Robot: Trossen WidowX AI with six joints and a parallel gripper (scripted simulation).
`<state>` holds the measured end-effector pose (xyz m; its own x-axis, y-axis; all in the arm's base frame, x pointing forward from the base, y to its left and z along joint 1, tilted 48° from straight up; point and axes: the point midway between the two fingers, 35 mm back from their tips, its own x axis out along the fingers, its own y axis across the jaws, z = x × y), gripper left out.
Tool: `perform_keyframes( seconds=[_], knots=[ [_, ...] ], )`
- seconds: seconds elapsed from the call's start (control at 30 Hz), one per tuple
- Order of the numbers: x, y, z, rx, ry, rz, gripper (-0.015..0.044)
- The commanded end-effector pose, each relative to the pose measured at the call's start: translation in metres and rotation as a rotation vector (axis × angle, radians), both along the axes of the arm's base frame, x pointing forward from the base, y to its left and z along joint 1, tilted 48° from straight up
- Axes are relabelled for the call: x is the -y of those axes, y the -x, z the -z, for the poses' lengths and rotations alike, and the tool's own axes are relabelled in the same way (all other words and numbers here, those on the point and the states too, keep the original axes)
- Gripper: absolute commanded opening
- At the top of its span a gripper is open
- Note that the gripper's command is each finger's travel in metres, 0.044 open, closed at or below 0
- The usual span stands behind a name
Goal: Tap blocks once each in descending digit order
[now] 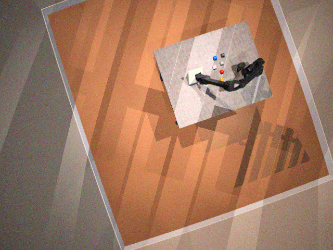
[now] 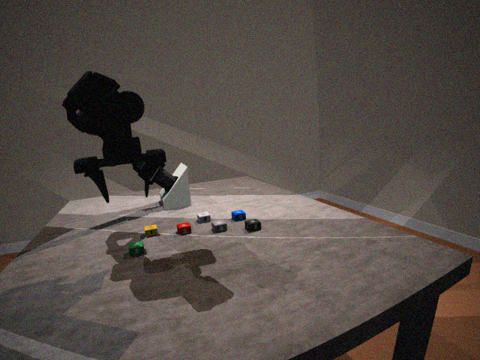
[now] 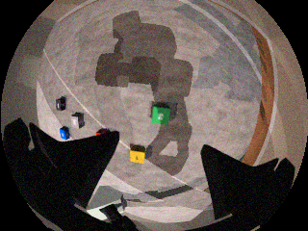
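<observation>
Blocks, seven in number, sat on the table (image 1: 171, 104) (image 2: 349, 271) (image 3: 87, 53), and the green block (image 1: 231, 79) (image 2: 136, 248) (image 3: 161, 115) served as reference. Nearest to it was the yellow block (image 1: 221, 79) (image 2: 151, 230) (image 3: 138, 154), on the arm-base side; the red block (image 1: 221, 71) (image 2: 184, 228) (image 3: 101, 132) lay beyond the yellow one. The two pale blocks, the blue block (image 1: 215, 58) (image 2: 238, 215) (image 3: 64, 133) and the black block (image 1: 222, 54) (image 2: 253, 225) (image 3: 61, 103) lay farther from the green block.

The gripper (image 1: 241, 68) (image 2: 127, 199) (image 3: 162, 144) was spread, held nothing, and hung well above the table near the green block. Printed digits were too small to read with confidence (a limit on any finding about order).

Judged by their look, the blocks were light, stiff and not fragile, yet liable to slide or tip under a sideways push. No grip was called for: contact belonged at the middle of the top face, straight down, with one fingertip or narrowed tips, since widely spread fingers could straddle a block.
</observation>
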<state>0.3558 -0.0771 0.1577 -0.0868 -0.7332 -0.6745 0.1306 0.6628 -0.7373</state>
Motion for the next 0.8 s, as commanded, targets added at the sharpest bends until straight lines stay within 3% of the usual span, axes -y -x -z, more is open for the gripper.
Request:
perform_keyframes(
  seconds=[0.0, 0.77],
  knots=[
    [-0.001, 0.001, 0.0, -0.033, 0.004, -0.028, 0.04],
    [-0.014, -0.003, 0.013, -0.032, -0.002, -0.031, 0.04]
  ],
)
